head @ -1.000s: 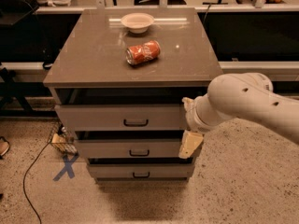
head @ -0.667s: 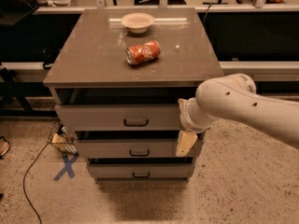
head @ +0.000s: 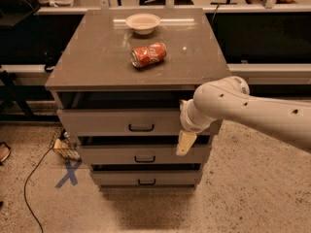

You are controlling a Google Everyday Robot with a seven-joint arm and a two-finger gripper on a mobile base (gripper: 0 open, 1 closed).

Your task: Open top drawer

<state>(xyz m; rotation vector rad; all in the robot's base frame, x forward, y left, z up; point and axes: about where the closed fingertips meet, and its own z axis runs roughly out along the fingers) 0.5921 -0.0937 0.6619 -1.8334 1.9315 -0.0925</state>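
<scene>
The top drawer (head: 107,122) is the uppermost and tallest of three grey fronts in the cabinet, with a small black loop handle (head: 141,127) at its middle. Its front stands a little forward of the cabinet top, with a dark gap above it. My gripper (head: 186,142) hangs at the end of the white arm (head: 243,110), which comes in from the right. It sits in front of the right end of the top drawer's front, reaching down over the middle drawer, to the right of the handle and apart from it.
On the cabinet top (head: 97,62) lie an orange soda can (head: 148,55) on its side and a white bowl (head: 142,22). The middle drawer (head: 116,155) and bottom drawer (head: 116,178) sit below. A blue X (head: 68,174) and a cable (head: 34,178) are on the floor at left.
The arm and gripper have shifted left and slightly down across the right end of the drawer fronts. The drawers, can and bowl have not moved.
</scene>
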